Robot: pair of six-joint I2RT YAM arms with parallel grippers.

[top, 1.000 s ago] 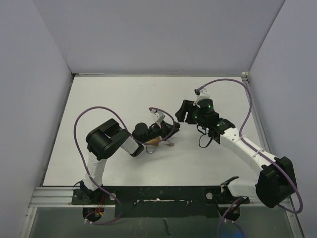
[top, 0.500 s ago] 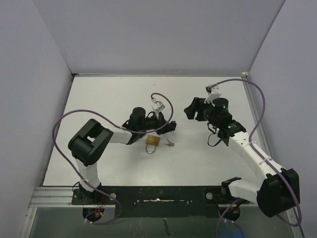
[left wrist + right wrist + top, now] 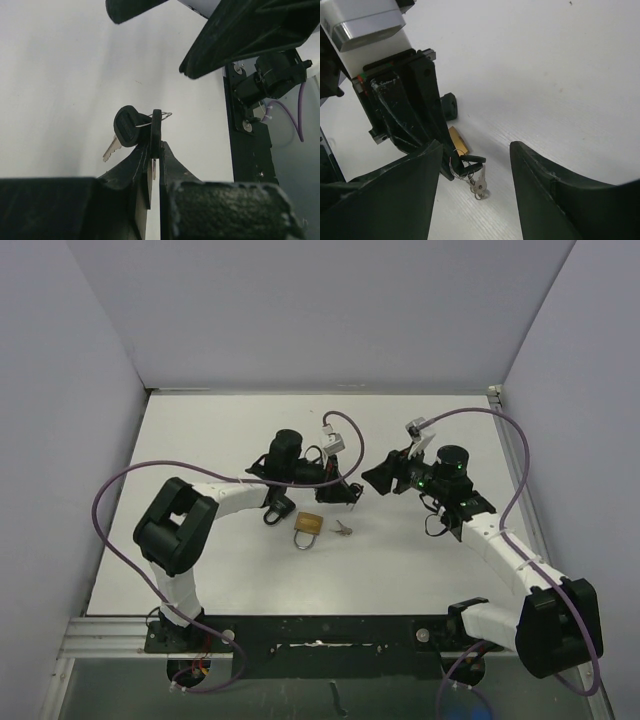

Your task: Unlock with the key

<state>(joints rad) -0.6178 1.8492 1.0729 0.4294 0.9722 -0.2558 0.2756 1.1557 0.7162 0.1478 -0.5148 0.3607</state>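
Right, left tool (image 3: 154, 148) pressed together on the key (image 3: 156, 126), pinching the black head edge-on, low centre of the left wrist view. Dangling off the same ring just to its left, a spare key (image 3: 125, 128), blade pointing down-left. Right tool (image 3: 473, 146) spread wide, gripping nothing, hovering close opposite the left one near the middle of the overhead view. Down on the table (image 3: 200, 430), the brass padlock (image 3: 308, 526), lying flat, shackle toward the lower edge of the frame, just below and left of both tools, touching neither.

Looks like a handover or regrip of the key, judging by the two facing tools. To do it well:
- Keep the left pinch firm.
- Bring the open fingers in squarely across the head.
- Close only with the blade left free and straight.

Watch that spare key: could swing in and foul the grip. Keyhole side of the padlock not visible from here, so steady the body before any insertion.
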